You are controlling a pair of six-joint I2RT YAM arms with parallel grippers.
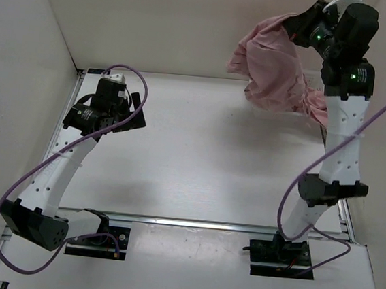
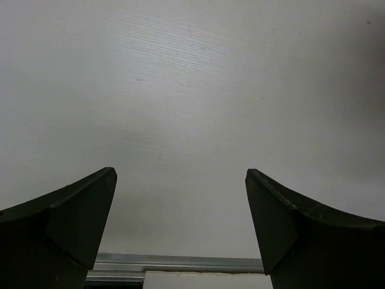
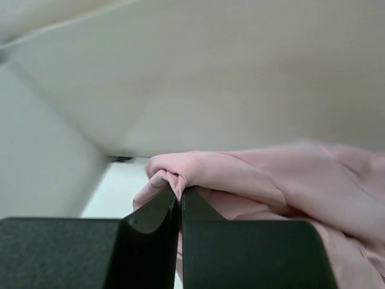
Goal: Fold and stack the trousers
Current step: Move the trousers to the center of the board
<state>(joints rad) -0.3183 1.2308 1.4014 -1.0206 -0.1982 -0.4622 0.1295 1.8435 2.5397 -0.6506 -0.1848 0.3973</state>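
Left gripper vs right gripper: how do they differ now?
Left gripper has its jaws wide open and holds nothing; right gripper is shut on the trousers.
Left gripper hangs over the table at the left; right gripper is raised at the far right, cloth dangling.
Shared: dark two-finger jaws.

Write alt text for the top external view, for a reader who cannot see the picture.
The right hand, shut on a bunch of the dusty-pink trousers, holds them up over the far right corner of the white table. The left hand is open and empty, well above the table's left side.
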